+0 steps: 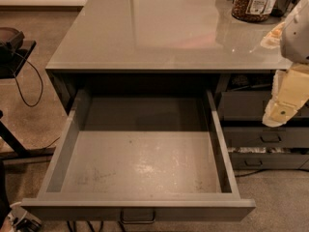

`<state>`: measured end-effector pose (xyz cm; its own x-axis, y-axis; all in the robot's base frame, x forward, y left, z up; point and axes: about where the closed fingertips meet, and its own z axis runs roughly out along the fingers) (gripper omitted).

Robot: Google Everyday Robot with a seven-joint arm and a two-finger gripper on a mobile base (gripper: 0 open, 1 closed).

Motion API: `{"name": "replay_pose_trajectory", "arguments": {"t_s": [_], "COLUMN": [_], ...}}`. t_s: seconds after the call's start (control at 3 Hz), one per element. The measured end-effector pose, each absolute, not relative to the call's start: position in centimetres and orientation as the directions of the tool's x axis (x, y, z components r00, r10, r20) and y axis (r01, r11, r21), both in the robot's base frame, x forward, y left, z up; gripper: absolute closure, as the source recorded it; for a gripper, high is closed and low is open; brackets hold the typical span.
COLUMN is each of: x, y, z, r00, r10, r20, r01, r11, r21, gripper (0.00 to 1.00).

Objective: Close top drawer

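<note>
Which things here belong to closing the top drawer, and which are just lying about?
Job: top drawer, pulled out; gripper, at the right edge, clear of it.
Lying about: jar on the countertop; narrow drawers.

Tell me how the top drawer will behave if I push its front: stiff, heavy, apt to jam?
The top drawer looks like rigid metal, so probably won't flex. Empty, so likely light for its width. Being wide, it may skew under an off-centre push; aim near the handle. The gripper hangs right of it.

Glossy grey countertop (164, 28) (speckled concrete floor (43, 33)).
</note>
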<state>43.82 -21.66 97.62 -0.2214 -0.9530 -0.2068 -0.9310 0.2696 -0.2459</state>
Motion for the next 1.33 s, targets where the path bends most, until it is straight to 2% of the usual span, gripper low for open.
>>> {"name": "replay_pose_trajectory", "arguments": {"t_s": [0.33,0.67,1.33], "x": [43.8,42.5,36.3], "y": [-21.7,-21.6,-17.0], "z": [97.6,96.7,90.2], "r00": [-0.221,-0.19,-0.036], "r10": [-0.953,-0.941,-0.881], "r20": [-0.207,-0.279,-0.471], "r01": [-0.931,-0.925,-0.906], "r11": [0.27,0.267,0.227], "r21": [-0.246,-0.27,-0.356], "gripper": [0.0,0.0,0.0]}}
